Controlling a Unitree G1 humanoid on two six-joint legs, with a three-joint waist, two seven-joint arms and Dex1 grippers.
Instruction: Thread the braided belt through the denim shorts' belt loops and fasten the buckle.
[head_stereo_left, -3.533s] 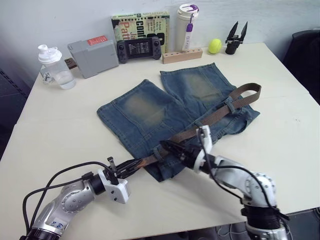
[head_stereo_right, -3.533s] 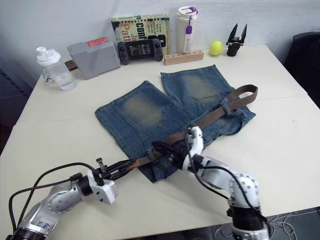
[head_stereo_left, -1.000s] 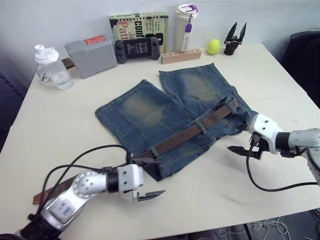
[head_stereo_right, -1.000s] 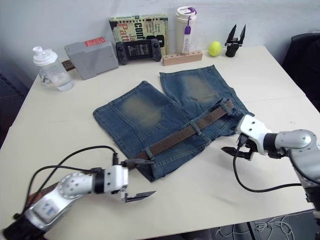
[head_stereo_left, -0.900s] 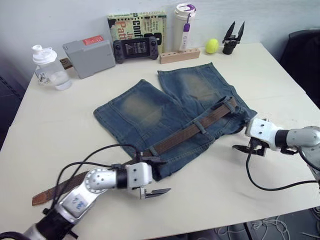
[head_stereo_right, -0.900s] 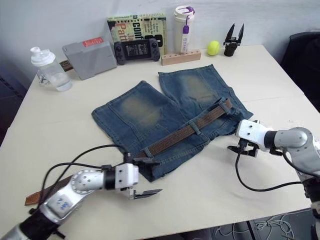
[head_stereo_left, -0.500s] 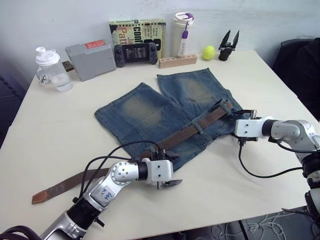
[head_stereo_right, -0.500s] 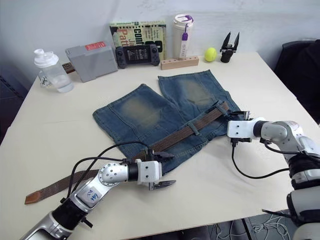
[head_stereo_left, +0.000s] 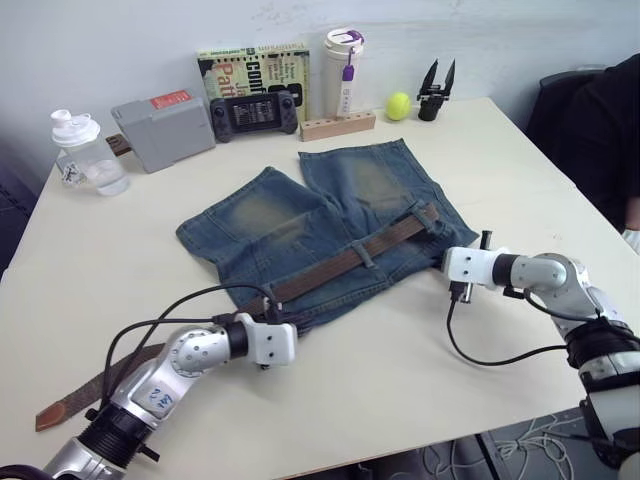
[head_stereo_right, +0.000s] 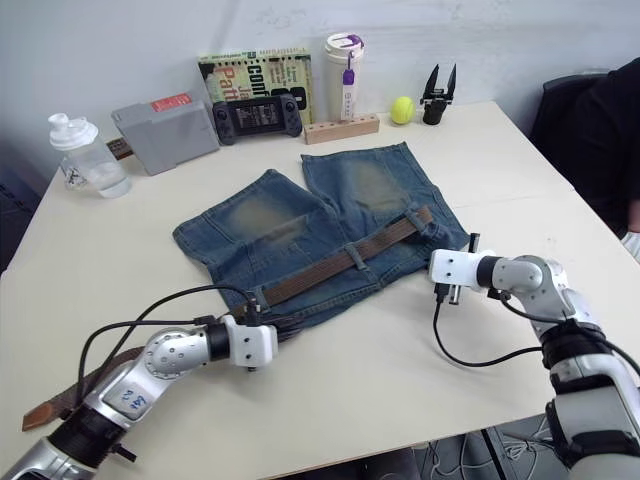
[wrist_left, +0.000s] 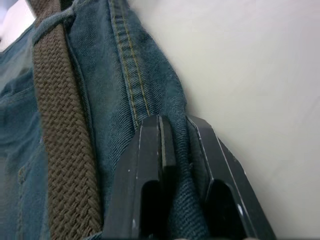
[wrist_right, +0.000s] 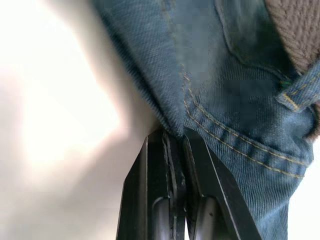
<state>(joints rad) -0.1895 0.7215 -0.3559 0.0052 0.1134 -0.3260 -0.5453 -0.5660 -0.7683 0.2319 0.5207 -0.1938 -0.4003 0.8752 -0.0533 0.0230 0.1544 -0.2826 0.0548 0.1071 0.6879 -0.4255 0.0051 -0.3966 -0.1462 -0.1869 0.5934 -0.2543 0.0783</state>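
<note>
**Both grippers pinch the shorts' waist edge, belt threaded across**

The cream table carries everything. Largest on it are the denim shorts, spread flat near the middle, legs pointing toward the far wall and the waistband toward the robot. The braided belt runs along that waistband under the belt loops; one end sits at the shorts' right corner, and the other tail trails off the left corner across the table to the robot's near left. The buckle cannot be made out.

The left gripper is at the shorts' left waist corner, its two fingers closed on a fold of denim hem, just beside the belt. The right gripper is at the right waist corner, its fingers squeezed together on the denim edge, near a loop and the belt's end.

Along the far edge stand, from the robot's left: a clear shaker bottle with a white lid, holding some clear liquid in its lower part; a grey box with a red label; a book propped upright with a handheld game console leaning in front; a wooden block; a tall white tumbler with a purple-trimmed lid, its contents hidden; a yellow-green ball; and a spare black two-fingered gripper standing upright.
</note>
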